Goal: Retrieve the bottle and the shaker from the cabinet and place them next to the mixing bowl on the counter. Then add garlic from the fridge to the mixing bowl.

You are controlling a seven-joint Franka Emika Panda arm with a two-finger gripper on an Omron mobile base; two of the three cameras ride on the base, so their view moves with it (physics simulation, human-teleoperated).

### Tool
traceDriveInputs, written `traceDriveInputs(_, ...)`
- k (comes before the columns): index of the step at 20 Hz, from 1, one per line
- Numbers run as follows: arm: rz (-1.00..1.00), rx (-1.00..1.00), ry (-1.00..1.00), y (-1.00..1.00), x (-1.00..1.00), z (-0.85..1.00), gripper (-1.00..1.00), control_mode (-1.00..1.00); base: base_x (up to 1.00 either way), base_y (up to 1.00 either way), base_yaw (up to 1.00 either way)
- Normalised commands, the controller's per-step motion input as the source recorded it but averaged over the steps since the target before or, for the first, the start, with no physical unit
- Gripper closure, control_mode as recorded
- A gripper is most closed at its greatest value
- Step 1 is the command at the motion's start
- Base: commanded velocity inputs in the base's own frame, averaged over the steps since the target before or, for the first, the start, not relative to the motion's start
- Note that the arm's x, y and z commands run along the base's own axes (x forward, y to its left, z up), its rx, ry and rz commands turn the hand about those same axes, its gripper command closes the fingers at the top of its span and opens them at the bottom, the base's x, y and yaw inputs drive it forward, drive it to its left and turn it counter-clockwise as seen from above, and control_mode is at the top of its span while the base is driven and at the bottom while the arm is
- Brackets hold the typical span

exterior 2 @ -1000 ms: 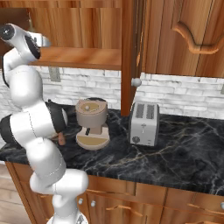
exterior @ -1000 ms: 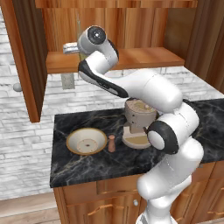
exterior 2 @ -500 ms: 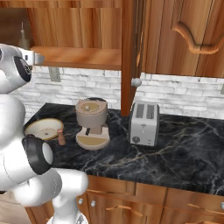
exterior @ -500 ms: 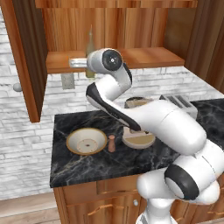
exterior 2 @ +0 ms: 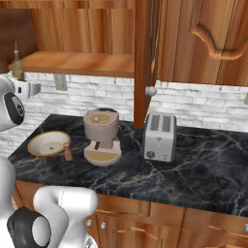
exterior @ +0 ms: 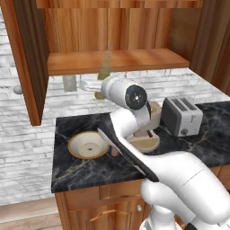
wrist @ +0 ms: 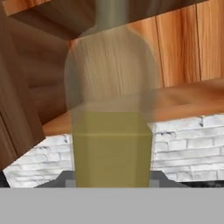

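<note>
the tool (exterior: 95, 86) is clamped on the bottle (exterior: 104, 72), held out in front of the open cabinet shelf (exterior: 134, 60), above the counter (exterior: 72, 168). keep the bottle upright and the grip firm, swing it clear of the shelf edge, then lower it beside the mixing bowl (exterior: 88, 145), missing the shaker (exterior 2: 68, 152) already standing just beside it.
</note>
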Motion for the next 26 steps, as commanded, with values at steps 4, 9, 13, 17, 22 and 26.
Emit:
traceDriveInputs(4,-0.11,0.01,0.0,-0.06,-0.99,-0.23,1.0,-1.0,0.0,0.0,0.0)
traceDriveInputs(9,-0.22,0.0,0.06,0.0,-0.66,-0.27,1.0,-1.0,0.0,0.0,0.0)
traceDriveInputs(13,-0.36,0.0,0.11,0.0,-0.25,-0.36,1.0,-1.0,0.0,0.0,0.0)
traceDriveInputs(17,-0.42,0.0,0.02,0.0,-0.11,-0.4,1.0,-1.0,0.0,0.0,0.0)
traceDriveInputs(22,-0.27,-0.12,-0.01,0.0,-0.02,-0.43,1.0,-1.0,0.0,0.0,0.0)
traceDriveInputs(26,-0.2,-0.09,0.0,0.0,0.0,-0.32,1.0,-1.0,0.0,0.0,0.0)
